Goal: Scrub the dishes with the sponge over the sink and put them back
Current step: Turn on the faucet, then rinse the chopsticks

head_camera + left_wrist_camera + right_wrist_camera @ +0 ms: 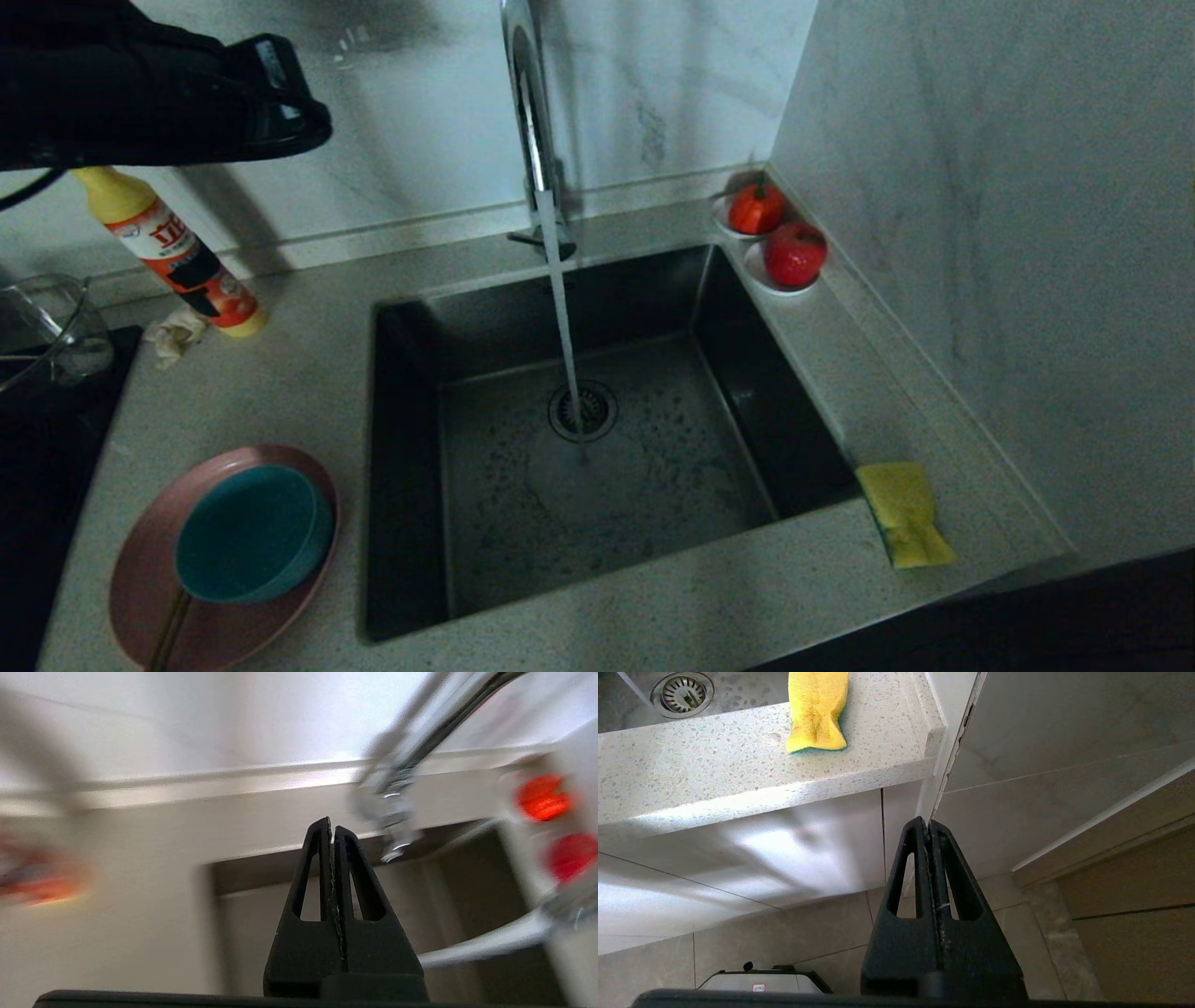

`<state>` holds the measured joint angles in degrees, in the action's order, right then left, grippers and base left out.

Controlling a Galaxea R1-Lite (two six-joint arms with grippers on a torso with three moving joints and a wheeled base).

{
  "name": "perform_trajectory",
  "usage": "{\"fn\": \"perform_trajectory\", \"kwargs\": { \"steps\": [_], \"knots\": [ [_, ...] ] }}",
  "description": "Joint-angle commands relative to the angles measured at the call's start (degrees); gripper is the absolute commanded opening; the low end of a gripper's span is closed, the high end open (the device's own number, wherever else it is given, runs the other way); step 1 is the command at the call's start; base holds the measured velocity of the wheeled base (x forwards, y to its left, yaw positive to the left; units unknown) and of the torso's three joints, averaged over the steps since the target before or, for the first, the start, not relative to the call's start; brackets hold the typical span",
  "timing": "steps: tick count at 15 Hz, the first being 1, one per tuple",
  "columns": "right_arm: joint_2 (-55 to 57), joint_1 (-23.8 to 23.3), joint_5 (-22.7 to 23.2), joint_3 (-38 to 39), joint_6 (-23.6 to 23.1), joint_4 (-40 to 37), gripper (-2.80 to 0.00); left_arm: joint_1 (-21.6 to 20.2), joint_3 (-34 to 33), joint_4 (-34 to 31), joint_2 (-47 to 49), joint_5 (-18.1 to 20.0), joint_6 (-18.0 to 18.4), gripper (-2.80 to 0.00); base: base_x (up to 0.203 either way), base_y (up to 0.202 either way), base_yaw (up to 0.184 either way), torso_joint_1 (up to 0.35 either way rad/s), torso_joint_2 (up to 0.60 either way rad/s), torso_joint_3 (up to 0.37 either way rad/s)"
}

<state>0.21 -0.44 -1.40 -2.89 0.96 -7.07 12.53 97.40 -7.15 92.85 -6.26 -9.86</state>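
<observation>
The yellow sponge lies crumpled on the counter at the sink's right front corner, untouched; expect it light, soft and springy, so pinch it across its narrow waist. At the left front, the teal bowl sits inside the pink plate with the chopsticks poking out beneath it: likely stiff, slick when wet, and best taken by the rim. Water runs from the faucet into the drain. Your left gripper, jaws pressed together and empty, hangs high over the back left counter; your right gripper, equally closed and empty, waits above counter level. Only the right wrist view clearly shows the sponge's green underside.
</observation>
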Motion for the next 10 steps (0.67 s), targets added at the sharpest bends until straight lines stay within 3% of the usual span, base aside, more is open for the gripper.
{"fn": "perform_trajectory", "kwargs": {
  "steps": [1, 2, 3, 7, 10],
  "knots": [
    [0.0, 0.0, 0.0, 0.0, 0.0, 0.0, -2.80, -0.3, -5.0, -2.6, -12.6, -8.7, 6.1, -2.80, 0.000, 0.000, 0.000, 0.000, 0.00, 0.000],
    [0.0, 0.0, 0.0, 0.0, 0.0, 0.0, -2.80, -0.3, -6.3, -4.9, -15.8, -13.1, 8.0, -2.80, 0.000, 0.000, 0.000, 0.000, 0.00, 0.000],
    [0.0, 0.0, 0.0, 0.0, 0.0, 0.0, -2.80, -0.3, -7.5, -7.0, -18.7, -15.0, 8.9, -2.80, 0.000, 0.000, 0.000, 0.000, 0.00, 0.000],
    [0.0, 0.0, 0.0, 0.0, 0.0, 0.0, -2.80, -0.4, -16.8, -15.6, -31.2, -17.3, 9.7, -2.80, 0.000, 0.000, 0.000, 0.000, 0.00, 0.000],
    [0.0, 0.0, 0.0, 0.0, 0.0, 0.0, -2.80, -2.0, -27.1, -27.2, -38.7, -19.5, 8.3, -2.80, 0.000, 0.000, 0.000, 0.000, 0.00, 0.000]
  ]
}}
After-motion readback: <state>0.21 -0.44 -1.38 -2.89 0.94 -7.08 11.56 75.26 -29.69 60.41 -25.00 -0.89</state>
